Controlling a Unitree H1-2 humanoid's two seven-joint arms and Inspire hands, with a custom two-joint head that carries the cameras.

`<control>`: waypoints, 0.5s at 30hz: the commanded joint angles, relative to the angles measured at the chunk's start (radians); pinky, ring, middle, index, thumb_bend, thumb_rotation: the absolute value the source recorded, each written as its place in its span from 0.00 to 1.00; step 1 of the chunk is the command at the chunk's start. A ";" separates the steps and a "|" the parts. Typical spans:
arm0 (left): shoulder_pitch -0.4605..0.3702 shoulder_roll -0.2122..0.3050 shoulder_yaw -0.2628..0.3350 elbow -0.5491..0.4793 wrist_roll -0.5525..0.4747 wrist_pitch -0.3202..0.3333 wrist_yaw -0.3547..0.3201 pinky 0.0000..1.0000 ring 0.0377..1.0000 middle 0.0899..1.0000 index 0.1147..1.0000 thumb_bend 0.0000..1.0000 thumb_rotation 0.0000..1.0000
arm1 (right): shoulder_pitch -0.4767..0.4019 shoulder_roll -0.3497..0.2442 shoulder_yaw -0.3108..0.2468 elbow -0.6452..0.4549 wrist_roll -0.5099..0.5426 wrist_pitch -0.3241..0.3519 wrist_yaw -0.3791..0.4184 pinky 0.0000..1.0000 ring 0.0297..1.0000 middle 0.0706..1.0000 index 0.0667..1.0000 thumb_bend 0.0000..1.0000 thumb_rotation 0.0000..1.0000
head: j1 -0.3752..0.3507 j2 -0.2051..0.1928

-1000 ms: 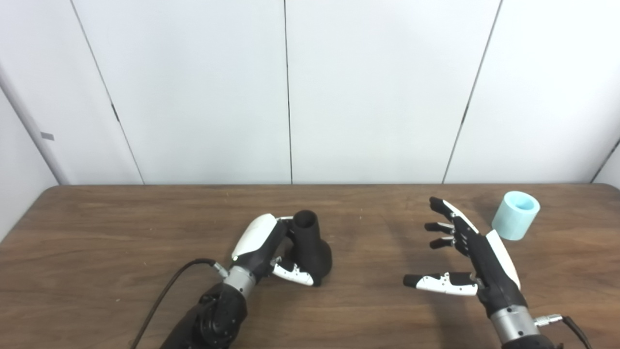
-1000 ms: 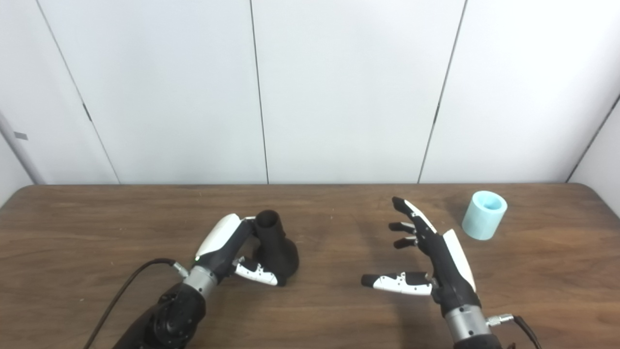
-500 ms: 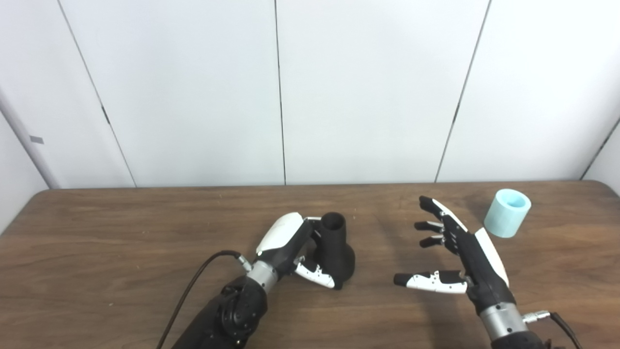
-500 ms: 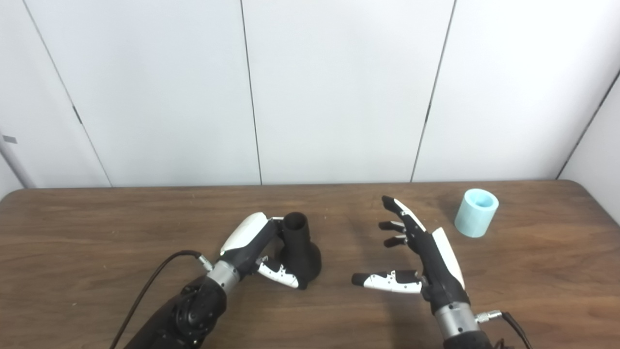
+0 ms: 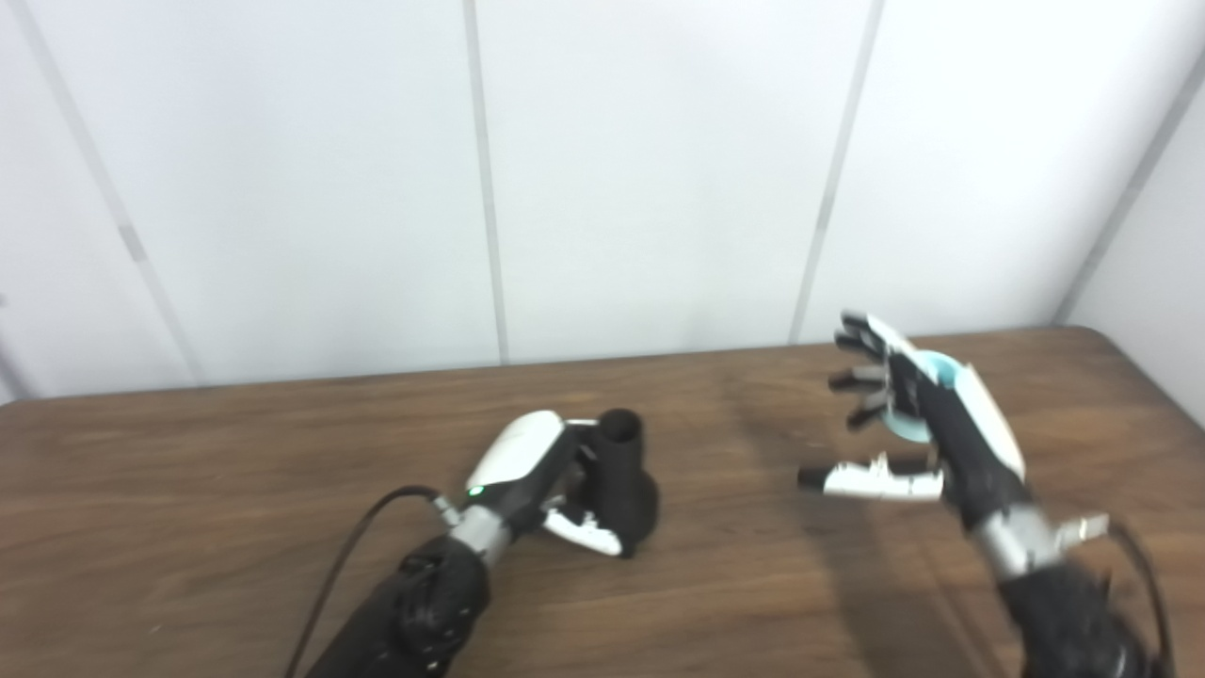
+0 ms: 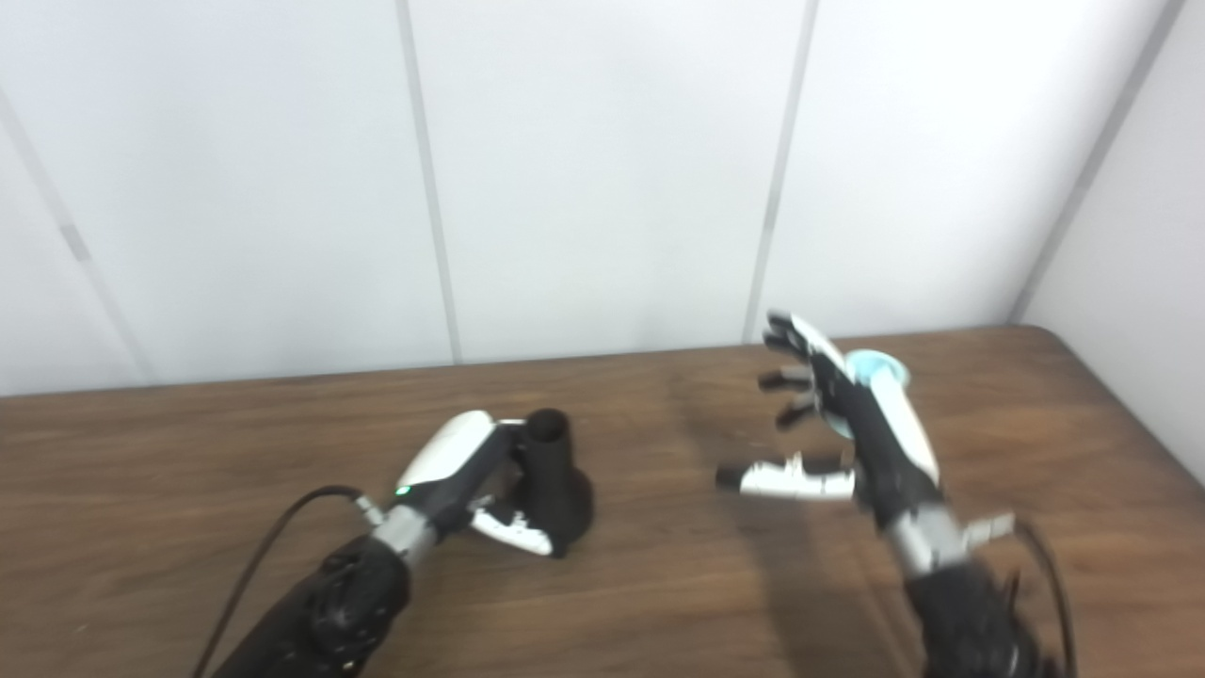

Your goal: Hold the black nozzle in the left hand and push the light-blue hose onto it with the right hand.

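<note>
Left hand on black nozzle; right hand open in front of light-blue hose.

Nozzle [image 5: 621, 480]: matte black, narrow open tube on top flaring to a wide rounded base, upright on the brown wood-grain table [image 5: 235, 490]. Left hand [image 5: 541, 476], glossy white back, black body: fingers [image 5: 584, 535] curled round the nozzle's base and neck, gripping it. Right hand [image 5: 927, 433]: fingers spread wide, thumb stuck out sideways, holding nothing, raised off the table. Hose [image 6: 880, 369]: short pale-blue cylinder, hollow top, far right; only rim and a sliver show behind the right hand, contact cannot be judged. Both frames motion-blurred; right forearm cut off at the bottom edge.
</note>
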 commanded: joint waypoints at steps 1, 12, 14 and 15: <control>0.057 0.016 -0.038 0.074 0.024 0.005 -0.064 0.86 0.57 0.44 0.42 0.53 0.00 | -0.097 -0.091 -0.016 -0.018 -0.025 0.022 0.031 0.49 0.64 0.78 0.90 0.76 0.16 | -0.050 -0.026; 0.070 0.055 -0.015 0.165 0.008 -0.135 -0.004 0.85 0.59 0.44 0.42 0.53 0.00 | -0.345 -0.344 0.134 0.064 -0.232 0.335 0.300 0.64 0.79 0.89 0.89 0.85 0.14 | -0.171 -0.073; 0.068 0.054 -0.008 0.189 -0.008 -0.159 0.000 0.85 0.58 0.44 0.42 0.53 0.00 | -0.380 -0.356 0.154 0.109 -0.271 0.335 0.315 0.67 0.82 0.89 0.89 0.86 0.13 | -0.174 -0.075; 0.067 0.054 -0.006 0.199 -0.014 -0.169 0.001 0.85 0.57 0.44 0.42 0.53 0.00 | -0.397 -0.361 0.167 0.136 -0.293 0.335 0.319 0.69 0.83 0.90 0.89 0.86 0.13 | -0.176 -0.077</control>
